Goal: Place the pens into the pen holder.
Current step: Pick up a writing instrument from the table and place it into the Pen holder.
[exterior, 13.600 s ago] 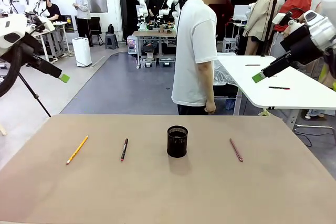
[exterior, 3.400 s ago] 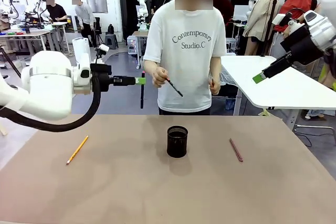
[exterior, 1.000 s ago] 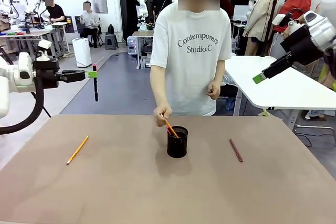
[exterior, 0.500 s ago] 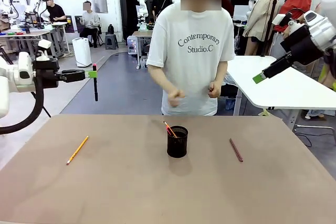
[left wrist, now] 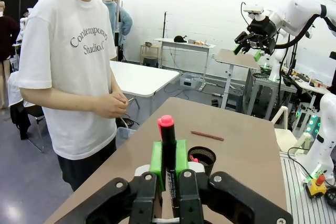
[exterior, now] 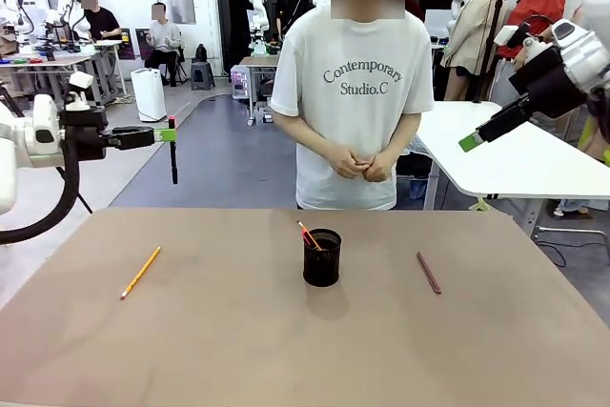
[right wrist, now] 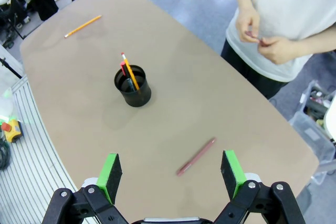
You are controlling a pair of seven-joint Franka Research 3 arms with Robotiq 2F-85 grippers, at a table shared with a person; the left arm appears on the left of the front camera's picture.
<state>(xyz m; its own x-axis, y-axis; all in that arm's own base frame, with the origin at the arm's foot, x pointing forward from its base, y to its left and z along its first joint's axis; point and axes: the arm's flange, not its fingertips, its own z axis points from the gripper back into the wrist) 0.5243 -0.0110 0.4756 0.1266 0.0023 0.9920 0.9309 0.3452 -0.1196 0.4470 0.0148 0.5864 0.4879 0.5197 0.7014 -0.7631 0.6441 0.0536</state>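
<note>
My left gripper [exterior: 169, 133] hangs high over the table's left side, shut on a black pen with a red end [exterior: 172, 157] that dangles upright. In the left wrist view that pen [left wrist: 167, 136] stands clamped between the green pads [left wrist: 156, 157]. The black mesh pen holder [exterior: 322, 256] sits mid-table with an orange pen [exterior: 308, 234] leaning in it. A yellow pencil [exterior: 140, 272] lies to its left and a reddish-brown pen [exterior: 429, 273] to its right. My right gripper [exterior: 469, 141] is raised at the far right, open and holding nothing [right wrist: 171, 169], looking down on the holder [right wrist: 133, 86].
A person in a white T-shirt [exterior: 362, 92] stands at the table's far edge behind the holder, hands clasped [exterior: 358, 165] at the waist. A white table [exterior: 496, 154] stands behind on the right. The brown tabletop [exterior: 286, 350] is bare toward the front.
The person's hand let go of an orange pen in the holder and drew back; both hands are now clasped at the waist. Only my left arm has moved.
</note>
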